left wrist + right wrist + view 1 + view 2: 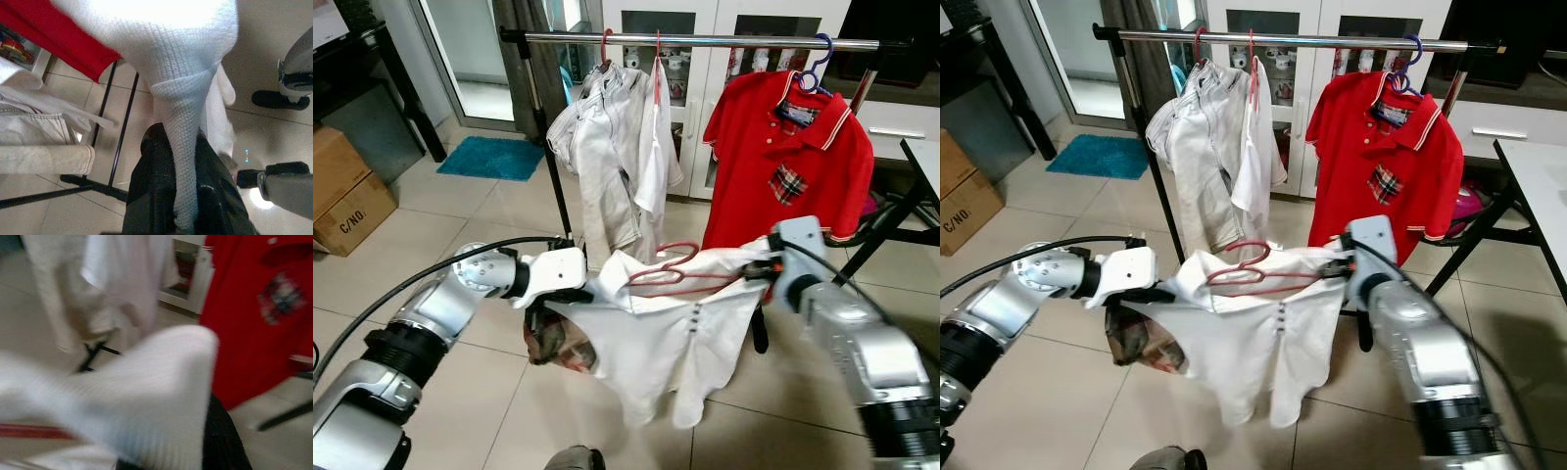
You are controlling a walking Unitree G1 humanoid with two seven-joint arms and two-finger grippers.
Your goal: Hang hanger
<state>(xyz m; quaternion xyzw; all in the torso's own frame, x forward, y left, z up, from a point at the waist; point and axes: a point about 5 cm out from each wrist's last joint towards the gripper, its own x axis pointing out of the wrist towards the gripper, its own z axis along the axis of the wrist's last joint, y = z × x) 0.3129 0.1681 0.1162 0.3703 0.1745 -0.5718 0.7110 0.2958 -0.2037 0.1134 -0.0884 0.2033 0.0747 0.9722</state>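
1. Left eye view: a white shirt [656,343] on a pink hanger [666,272] is held stretched between two silver arms, low in front of a clothes rail [705,41], not yet hung.
2. The left tool [548,304] is clamped on the shirt's left shoulder; in the left wrist view, ribbed white cloth runs between its black fingers [151,196].
3. The right tool [766,274] is at the shirt's right shoulder. It is closed on the cloth.
4. Still to do, as I judge it: lift the hanger and hook it over the rail.
5. Open room: a bare stretch of rail lies between the pale clothes [607,157] and the red polo shirt [788,162].
6. Edges to mind: a table [925,157] corner at right and the rack's black leg [881,230].
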